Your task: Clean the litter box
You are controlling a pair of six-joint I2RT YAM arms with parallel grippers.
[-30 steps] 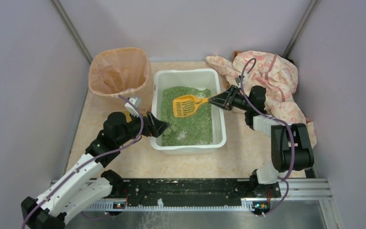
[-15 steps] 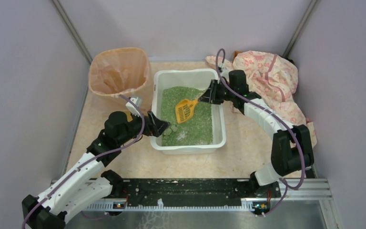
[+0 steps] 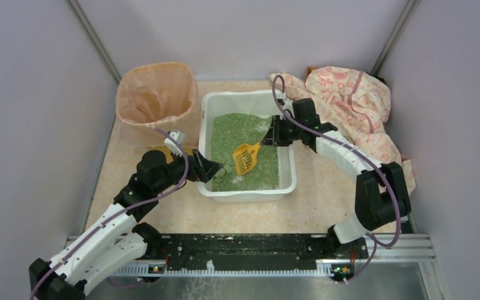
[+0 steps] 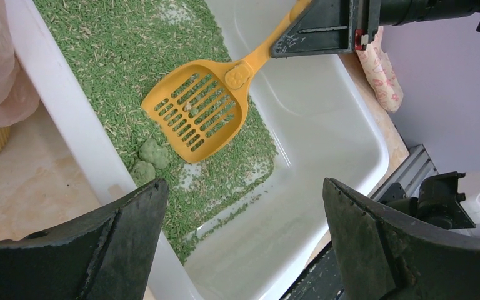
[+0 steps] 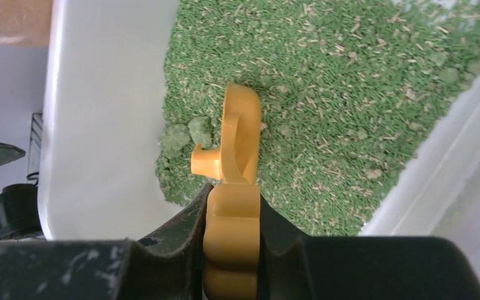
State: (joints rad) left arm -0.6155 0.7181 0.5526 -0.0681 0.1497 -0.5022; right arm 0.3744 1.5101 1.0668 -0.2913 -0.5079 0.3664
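Right gripper (image 5: 232, 200) is clamped on the handle of the orange-yellow slotted plastic scoop (image 4: 197, 115). The scoop head is angled down at the green litter (image 4: 119, 56), just beside two green clumps (image 4: 150, 159). Left gripper (image 3: 212, 167) is spread wide, nothing held, over the near-left rim of the white rectangular plastic litter box (image 3: 248, 95). The box is sited mid-table, between the round peach-bagged bin (image 3: 156, 94) and the floral cloth (image 3: 350, 100).

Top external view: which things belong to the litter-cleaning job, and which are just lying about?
Part of the job:
litter box
scoop, held by the right gripper
green clumps
lined bin

Lying about:
floral cloth
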